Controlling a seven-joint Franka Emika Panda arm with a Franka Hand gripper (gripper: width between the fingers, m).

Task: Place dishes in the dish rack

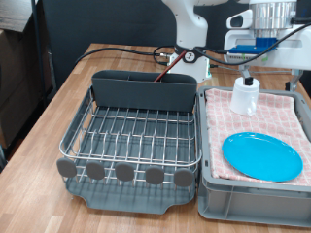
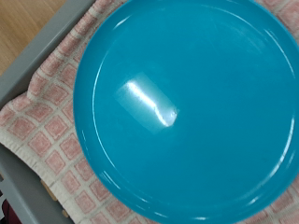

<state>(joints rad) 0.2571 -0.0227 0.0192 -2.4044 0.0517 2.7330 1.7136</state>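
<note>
The jaws of the gripper (image 1: 258, 60) hang above the crate; they are fully open, and nothing is seen between them. Below the jaws lies one round light-blue plate (image 1: 262, 155) (image 2: 187, 103), flat on one pink checked cloth (image 1: 282, 116) lining one grey plastic crate (image 1: 253, 199); it fills the wrist view. One small white mug (image 1: 246, 94) stands upside down on the cloth, out of the wrist view. To the exterior view's left of the jaws sits one silver wire dish rack (image 1: 136, 131) with one dark grey caddy (image 1: 144, 89) and five round grey discs (image 1: 125, 173), no plate or mug in it.
</note>
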